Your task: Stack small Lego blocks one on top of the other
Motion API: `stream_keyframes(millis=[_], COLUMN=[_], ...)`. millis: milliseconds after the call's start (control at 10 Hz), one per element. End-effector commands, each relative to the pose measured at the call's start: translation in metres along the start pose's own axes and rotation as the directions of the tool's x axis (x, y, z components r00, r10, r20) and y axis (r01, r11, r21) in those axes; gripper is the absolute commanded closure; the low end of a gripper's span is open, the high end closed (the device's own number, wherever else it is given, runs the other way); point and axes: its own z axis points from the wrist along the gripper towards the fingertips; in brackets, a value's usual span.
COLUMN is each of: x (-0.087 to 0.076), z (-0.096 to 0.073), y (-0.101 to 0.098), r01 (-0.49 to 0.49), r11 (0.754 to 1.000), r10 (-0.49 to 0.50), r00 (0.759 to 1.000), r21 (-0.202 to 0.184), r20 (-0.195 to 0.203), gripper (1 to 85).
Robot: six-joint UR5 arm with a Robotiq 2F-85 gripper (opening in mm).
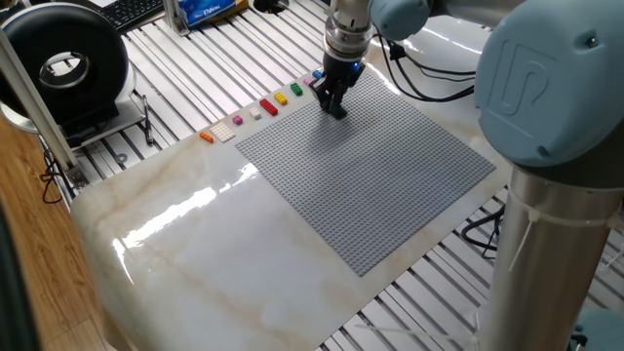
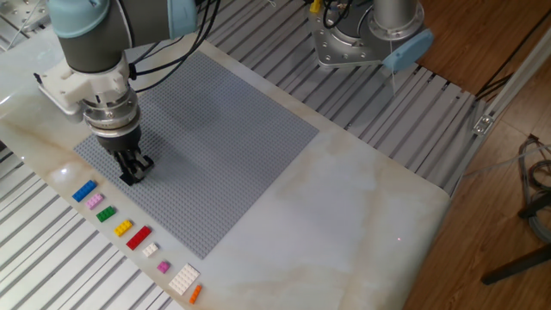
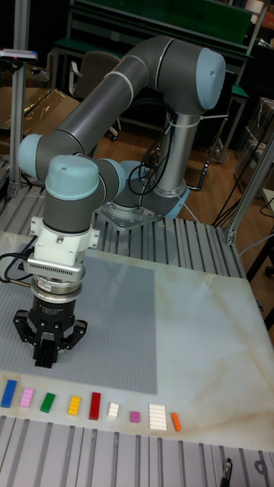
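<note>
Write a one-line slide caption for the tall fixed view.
UR5 claw lowered onto the grey baseplate, just behind a row of coloured Lego bricks.

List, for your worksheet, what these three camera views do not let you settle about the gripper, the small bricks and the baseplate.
- Gripper: in two views the dark fingers merge with the black brick they hold, so the exact gap between them is undecidable.
- Row of small bricks: stud counts too small to read; in one fixed view the gripper covers the row's far end.
- Grey baseplate: cut off by the tall view's left edge.
</note>
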Motion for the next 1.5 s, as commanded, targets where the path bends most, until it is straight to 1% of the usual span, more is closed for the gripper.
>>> stream_keyframes(millis=[0, 200, 400, 500, 600, 700, 800, 900, 1200, 1400], x=[0.0, 0.003, 0.006, 0.002, -0.001, -0.004, -0.005, -0.006, -0.005, 0.0], z=[0.003, 0.001, -0.008, -0.007, -0.003, 0.0, 0.001, 0.001, -0.001, -0.007], y=[-0.001, 0.001, 0.004, 0.007, 0.006, 0.007, 0.007, 0.009, 0.006, 0.005], r01=[-0.002, 0.004, 0.003, 0.007, 0.013, 0.019, 0.022, 0.03, 0.058, 0.064], r11=[1.0, 1.0, 1.0, 0.999, 0.998, 0.998, 0.998, 0.998, 0.996, 0.995], r10=[0.002, -0.004, -0.003, -0.007, -0.012, -0.018, -0.021, -0.029, -0.056, -0.062], r00=[1.0, 1.0, 1.0, 1.0, 1.0, 1.0, 0.999, 0.999, 0.998, 0.998], r21=[-0.011, -0.014, -0.027, -0.049, -0.054, -0.052, -0.054, -0.059, -0.069, -0.081], r20=[0.01, 0.007, 0.0, 0.007, 0.016, 0.024, 0.029, 0.032, 0.035, 0.025], gripper=[69.0, 69.0, 67.3, 65.0, 60.0, 58.0, 57.7, 55.3, 51.0, 43.3])
